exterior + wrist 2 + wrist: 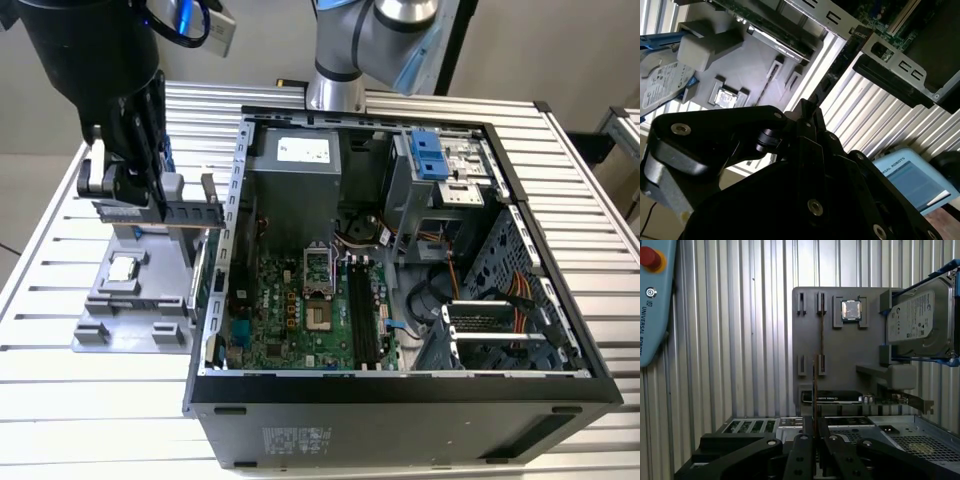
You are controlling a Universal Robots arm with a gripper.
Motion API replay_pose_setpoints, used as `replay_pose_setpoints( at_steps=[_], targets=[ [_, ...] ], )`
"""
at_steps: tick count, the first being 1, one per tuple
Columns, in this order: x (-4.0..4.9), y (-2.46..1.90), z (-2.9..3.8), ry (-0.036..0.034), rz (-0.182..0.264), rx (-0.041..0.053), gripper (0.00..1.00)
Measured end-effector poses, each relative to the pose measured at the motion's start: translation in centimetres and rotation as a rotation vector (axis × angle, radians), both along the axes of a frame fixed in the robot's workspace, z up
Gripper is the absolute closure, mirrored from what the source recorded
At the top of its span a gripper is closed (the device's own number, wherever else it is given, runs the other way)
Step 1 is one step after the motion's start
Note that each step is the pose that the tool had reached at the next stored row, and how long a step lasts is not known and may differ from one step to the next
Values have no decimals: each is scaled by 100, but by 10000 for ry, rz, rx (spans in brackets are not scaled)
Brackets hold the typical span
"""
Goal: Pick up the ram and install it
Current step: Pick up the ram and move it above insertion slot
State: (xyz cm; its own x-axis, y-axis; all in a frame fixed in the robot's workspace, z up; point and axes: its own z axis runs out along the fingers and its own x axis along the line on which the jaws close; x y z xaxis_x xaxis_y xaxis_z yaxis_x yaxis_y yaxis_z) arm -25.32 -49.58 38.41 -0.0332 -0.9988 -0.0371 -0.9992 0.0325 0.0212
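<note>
Both jaws of the gripper (814, 424) are closed on the ram (814, 385), held edge-on over the gray tray (840, 350) beside the computer case (400, 400). We think so thin a hold could let it tilt and meet its slot (361, 318) crooked.

One open computer case (400, 400), with one motherboard (290, 310) inside. On the exterior view's left, one grey tray (120, 320), bearing one processor chip (851, 310), one hard drive (920, 320), one expansion card (835, 397). Two rams (814, 385), one gripper (814, 435), one teach pendant (652, 300).
</note>
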Motion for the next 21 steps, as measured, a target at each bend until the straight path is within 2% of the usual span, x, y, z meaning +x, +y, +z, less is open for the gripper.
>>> replay_pose_setpoints(
  at_steps=[21],
  targets=[
    [159, 1, 0, 0, 0, 0, 100]
  ],
)
